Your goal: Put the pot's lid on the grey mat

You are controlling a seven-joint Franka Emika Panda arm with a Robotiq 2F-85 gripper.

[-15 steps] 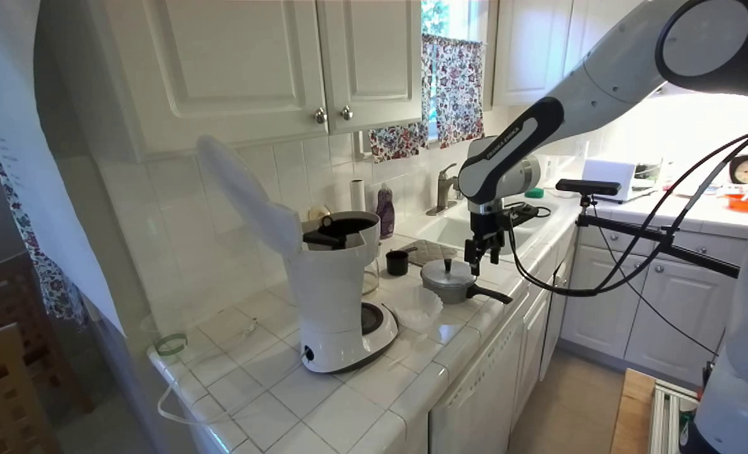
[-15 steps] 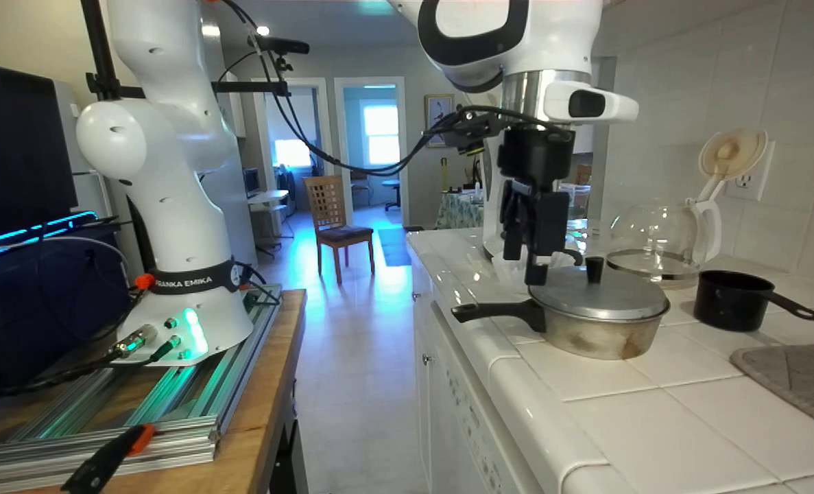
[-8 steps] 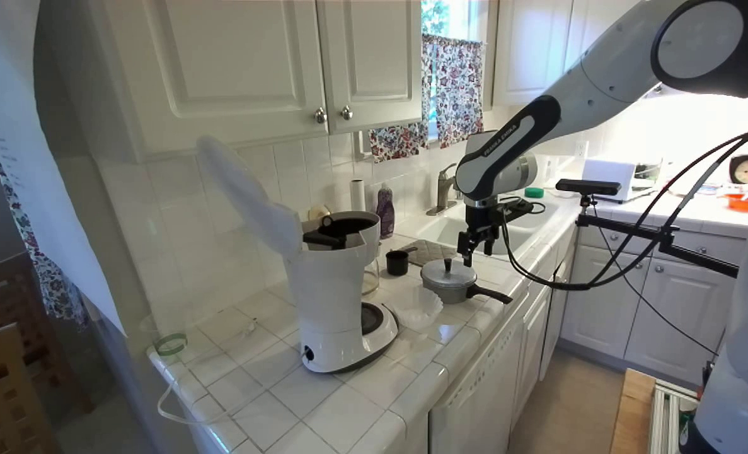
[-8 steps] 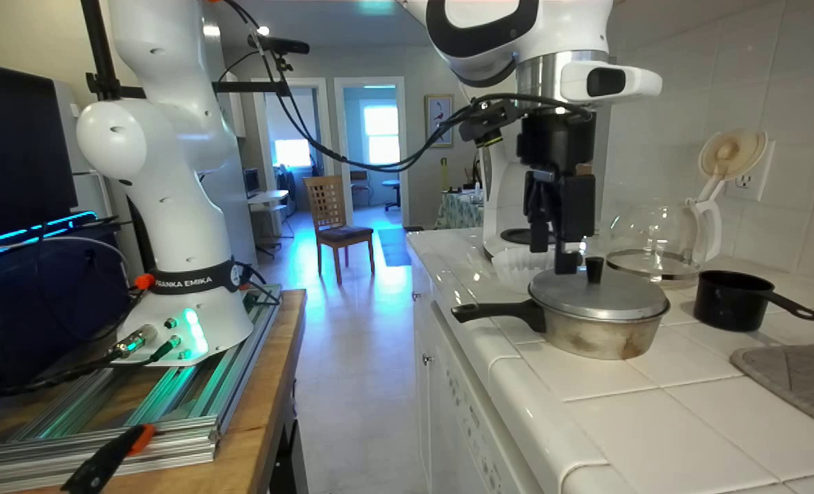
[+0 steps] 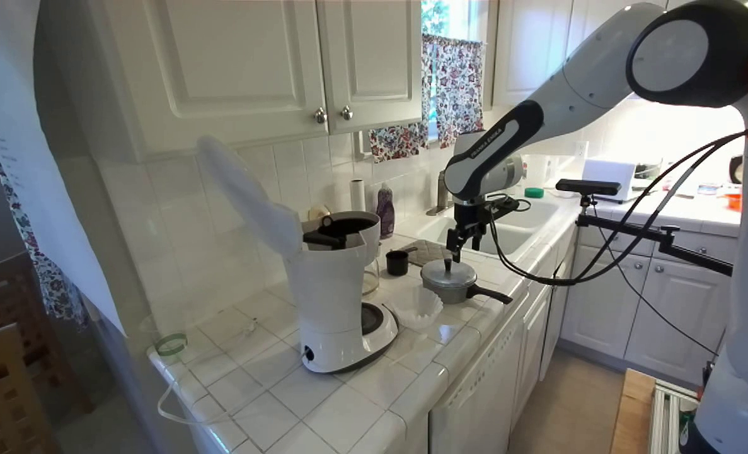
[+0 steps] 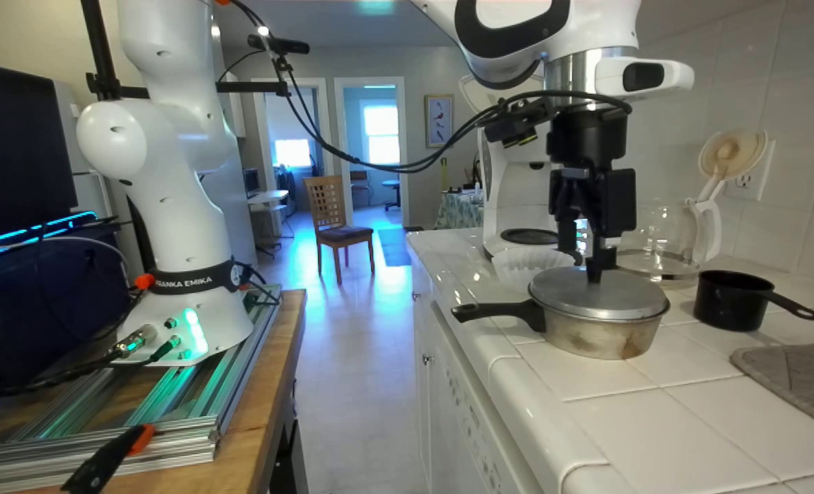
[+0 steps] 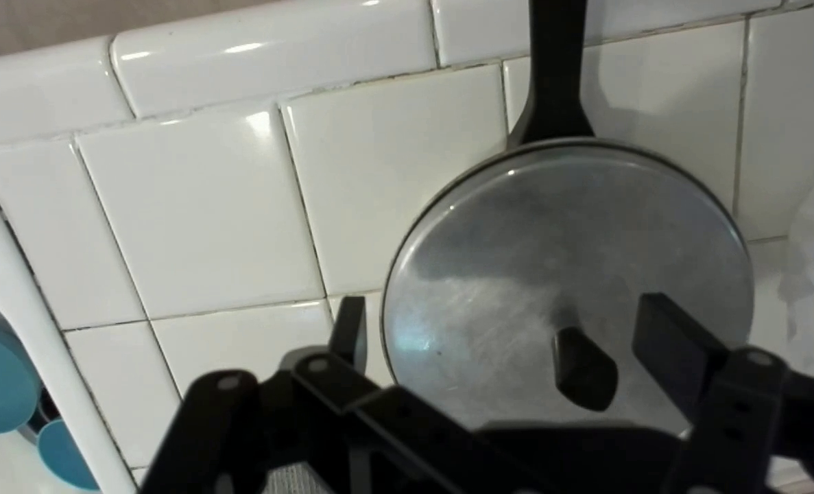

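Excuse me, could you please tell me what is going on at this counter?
A robot arm is reaching over the pot, which has its lid on. In the wrist view the jaws stand open, with the lid's knob showing between them, closer to one side; nothing is gripped. The grey mat lies on the same tiled counter, and the lid has not yet been put there.

The exterior views look roughly opposite ways along the counter (image 6: 653, 425) — sharing the pot (image 6: 605, 336). Close above, the wrist view faces down
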